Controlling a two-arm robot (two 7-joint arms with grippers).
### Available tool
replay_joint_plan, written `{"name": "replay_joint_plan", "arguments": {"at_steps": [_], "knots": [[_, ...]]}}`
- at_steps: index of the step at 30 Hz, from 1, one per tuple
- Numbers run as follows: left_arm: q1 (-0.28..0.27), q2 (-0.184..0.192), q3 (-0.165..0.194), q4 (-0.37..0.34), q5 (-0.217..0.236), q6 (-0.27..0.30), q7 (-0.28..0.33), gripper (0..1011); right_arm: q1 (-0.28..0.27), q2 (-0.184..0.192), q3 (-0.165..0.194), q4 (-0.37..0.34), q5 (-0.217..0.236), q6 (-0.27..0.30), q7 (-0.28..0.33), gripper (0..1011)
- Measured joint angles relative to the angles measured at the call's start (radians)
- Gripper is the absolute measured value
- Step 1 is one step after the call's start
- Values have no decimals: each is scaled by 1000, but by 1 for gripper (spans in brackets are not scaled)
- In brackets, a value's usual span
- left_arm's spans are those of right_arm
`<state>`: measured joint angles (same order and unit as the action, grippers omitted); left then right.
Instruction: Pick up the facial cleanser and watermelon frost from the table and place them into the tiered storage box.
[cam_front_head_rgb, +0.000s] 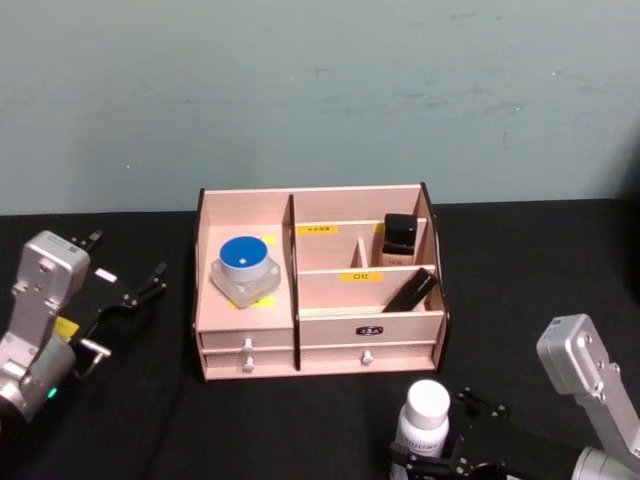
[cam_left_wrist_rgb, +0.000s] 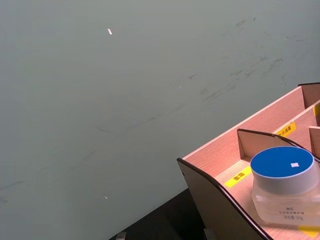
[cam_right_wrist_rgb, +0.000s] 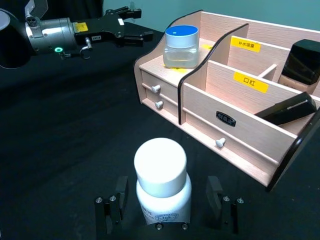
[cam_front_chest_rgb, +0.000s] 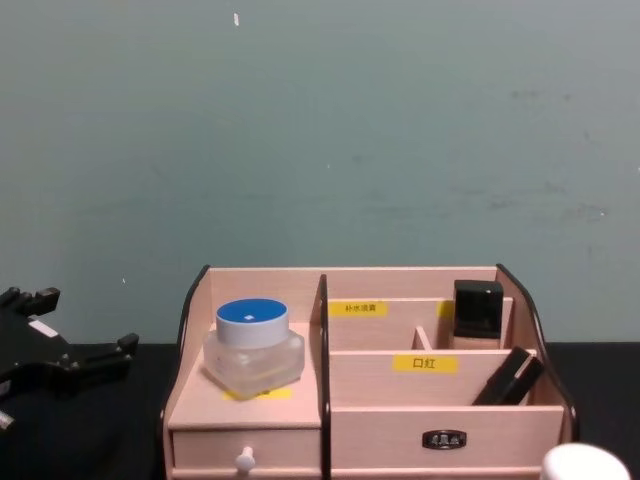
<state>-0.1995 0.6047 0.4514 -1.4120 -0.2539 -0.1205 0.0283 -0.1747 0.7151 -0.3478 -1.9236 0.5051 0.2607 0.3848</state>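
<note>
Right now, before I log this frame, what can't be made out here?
White-capped bottle, between the fingers of the open right gripper: label print too small in the right wrist view; chest view's bottom edge cuts it off below the cap.
Tiered storage box drawers: contents hidden behind shut fronts.
Black bottle: base hidden by a divider, head view.
Blue-lidded jar: label print too small, left wrist view. Open left gripper sits left of the box.

White bottle mostly below chest-view edge

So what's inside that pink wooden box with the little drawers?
A clear jar with a blue lid on the left, a black-capped bottle back right, a black tube leaning in front. The shut drawers hide theirs.
</note>
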Motion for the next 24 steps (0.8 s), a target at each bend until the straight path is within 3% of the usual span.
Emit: {"name": "replay_joint_plan", "arguments": {"at_steps": [17, 24], "knots": [[0, 0, 0, 0, 0, 0, 0, 1001, 20, -18, -10, 22, -12, 3, 1, 1003], [0, 0, 0, 0, 0, 0, 0, 1001, 19, -17, -9, 21, -11, 3, 1, 837]]}}
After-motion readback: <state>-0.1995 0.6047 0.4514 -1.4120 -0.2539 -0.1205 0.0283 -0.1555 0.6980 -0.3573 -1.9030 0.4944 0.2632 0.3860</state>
